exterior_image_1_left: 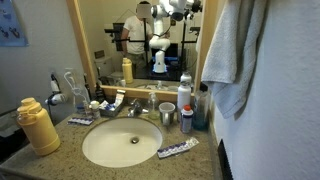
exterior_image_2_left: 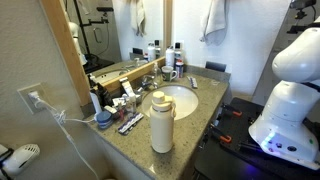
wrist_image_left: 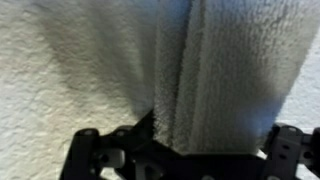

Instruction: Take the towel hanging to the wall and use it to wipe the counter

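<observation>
The pale grey-white towel (wrist_image_left: 225, 70) hangs in folds against the rough white wall (wrist_image_left: 60, 70) and fills the wrist view. Its lower edge lies between the two dark fingers of my gripper (wrist_image_left: 188, 158), which stand wide apart on either side of it, so the gripper looks open around the towel. In both exterior views the towel (exterior_image_1_left: 235, 55) (exterior_image_2_left: 213, 20) hangs high beside the mirror, and the gripper itself does not show there. The speckled granite counter (exterior_image_1_left: 205, 162) (exterior_image_2_left: 135, 148) with its oval white sink (exterior_image_1_left: 120, 145) (exterior_image_2_left: 182, 100) lies below.
A yellow bottle (exterior_image_1_left: 38, 125) (exterior_image_2_left: 162, 122) stands at the counter's front corner. Bottles (exterior_image_1_left: 185, 100), a cup (exterior_image_1_left: 166, 113), a faucet (exterior_image_1_left: 135, 108) and a toothpaste tube (exterior_image_1_left: 177, 149) crowd the sink. The wood-framed mirror (exterior_image_1_left: 130, 40) reflects the arm. The robot base (exterior_image_2_left: 290, 105) stands beside the vanity.
</observation>
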